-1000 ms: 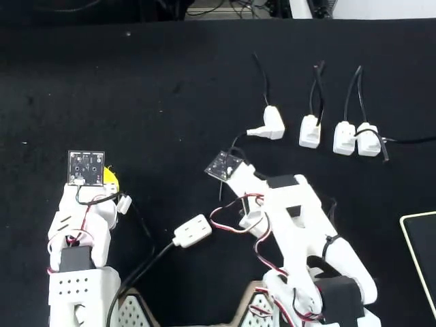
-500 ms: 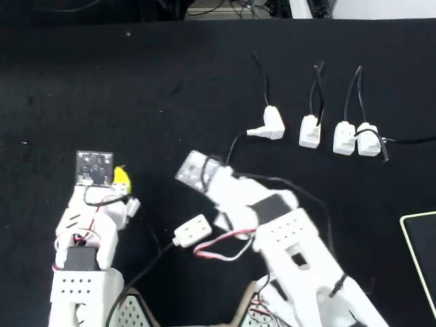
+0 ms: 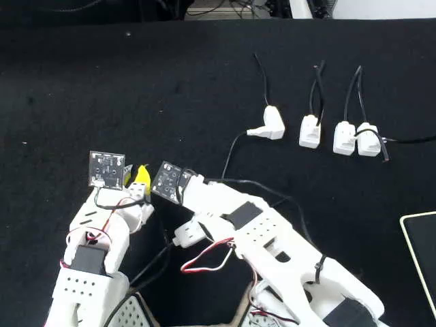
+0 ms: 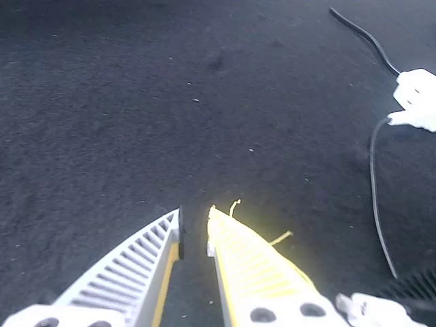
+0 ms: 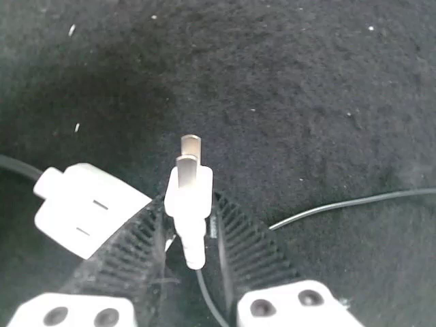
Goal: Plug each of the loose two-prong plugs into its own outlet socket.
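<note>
In the right wrist view my right gripper (image 5: 189,208) is shut on a white two-prong plug (image 5: 189,191), its prongs pointing away from the wrist just above the black cloth. A white outlet socket (image 5: 85,208) lies right beside it; in the high view the socket (image 3: 189,232) is partly covered by the right arm (image 3: 238,221). My left gripper (image 4: 194,221) hovers over bare cloth with a narrow gap between its white and yellow fingers and nothing in it. Several white outlet sockets lie in a row at the back right.
The two arms stand close together at the front left, their camera boards (image 3: 107,169) (image 3: 167,180) almost touching. A flat dark object with a pale rim (image 3: 417,255) lies at the right edge. Black cables trail from the sockets.
The right arm has swung left with the plug, from the middle of the table to over the outlet socket. The left arm has shifted right.
</note>
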